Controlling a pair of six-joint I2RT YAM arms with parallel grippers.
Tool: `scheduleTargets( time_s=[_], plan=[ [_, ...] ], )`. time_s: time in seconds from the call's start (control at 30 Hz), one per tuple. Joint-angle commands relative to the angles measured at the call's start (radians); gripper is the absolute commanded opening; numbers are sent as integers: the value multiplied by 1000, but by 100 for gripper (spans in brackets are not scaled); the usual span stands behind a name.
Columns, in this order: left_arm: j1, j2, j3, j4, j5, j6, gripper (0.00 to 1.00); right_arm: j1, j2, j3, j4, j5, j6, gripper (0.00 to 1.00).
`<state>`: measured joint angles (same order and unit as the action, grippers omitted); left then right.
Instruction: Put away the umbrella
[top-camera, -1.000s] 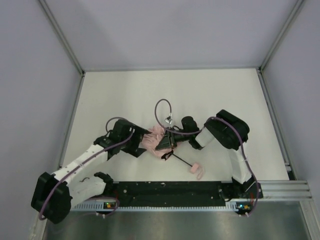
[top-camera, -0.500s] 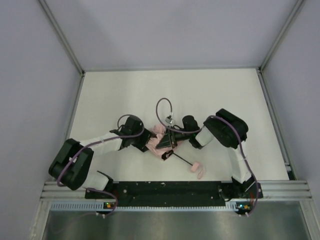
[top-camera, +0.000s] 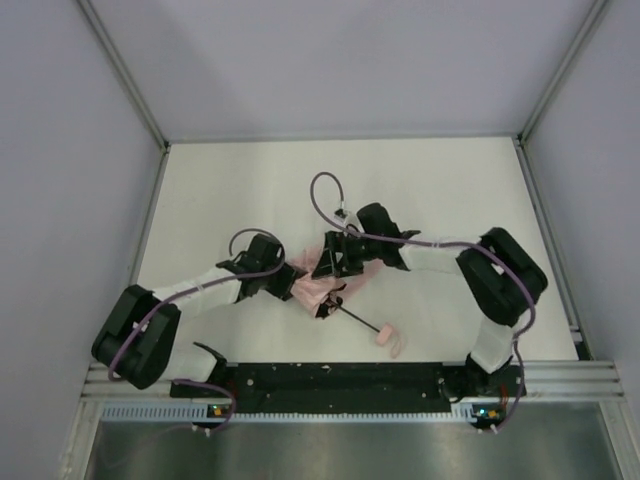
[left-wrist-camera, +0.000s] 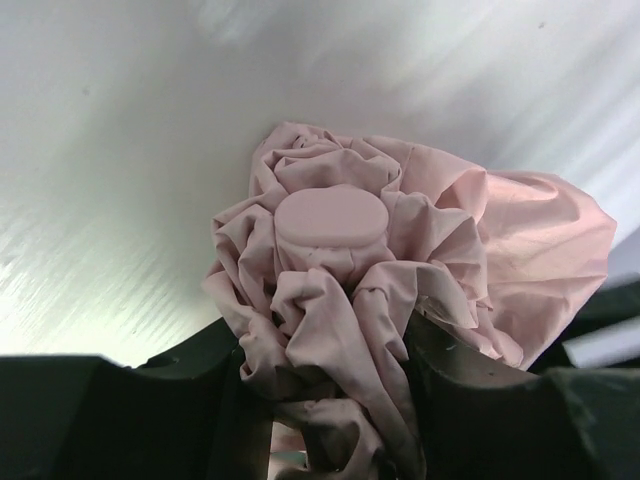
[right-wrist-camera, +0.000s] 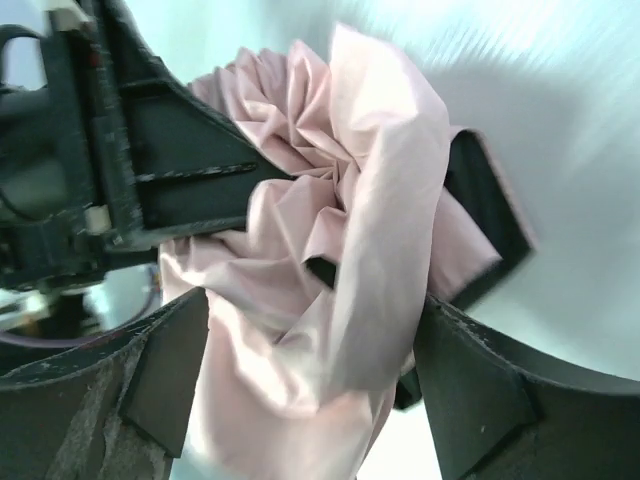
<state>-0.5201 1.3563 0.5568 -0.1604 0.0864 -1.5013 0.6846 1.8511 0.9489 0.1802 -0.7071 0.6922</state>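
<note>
The umbrella (top-camera: 318, 288) lies mid-table as a crumpled pale pink bundle. Its thin black shaft (top-camera: 358, 318) runs near-right to the small pink handle (top-camera: 388, 336). My left gripper (top-camera: 287, 283) comes at the bundle from the left. In the left wrist view the left gripper (left-wrist-camera: 328, 335) is shut on bunched fabric below the umbrella's round pink end cap (left-wrist-camera: 332, 215). My right gripper (top-camera: 335, 265) is over the bundle from the far right. In the right wrist view the right gripper (right-wrist-camera: 310, 330) stands wide, with the umbrella's fabric (right-wrist-camera: 330, 250) hanging loose between the fingers.
A purple cable (top-camera: 322, 198) loops up from the right wrist. The black base rail (top-camera: 330, 378) runs along the near edge. Grey walls and aluminium posts (top-camera: 125, 75) enclose the white table (top-camera: 420, 180) on three sides.
The left gripper came down onto the fabric and closed on it. The right gripper opened and shifted farther away, its elbow swinging out to the right.
</note>
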Motion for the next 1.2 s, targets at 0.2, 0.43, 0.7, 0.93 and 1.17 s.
scheduleTargets(
  time_s=[0.2,0.43,0.7,0.93,1.17],
  plan=[
    [-3,72,109,-312,-2,7,0,179,-377,-6,-236,506,-560,91],
    [-3,98,140,-379,12,-5,0,349,-279,10,-127,685,-752,91],
    [-3,95,152,-403,21,-34,0,397,-72,48,-102,820,-775,84],
    [-1,81,134,-320,52,-37,0,382,-6,1,-90,864,-700,18],
    [57,-26,57,-139,59,48,60,307,-18,-145,-27,628,-547,0]
  ],
)
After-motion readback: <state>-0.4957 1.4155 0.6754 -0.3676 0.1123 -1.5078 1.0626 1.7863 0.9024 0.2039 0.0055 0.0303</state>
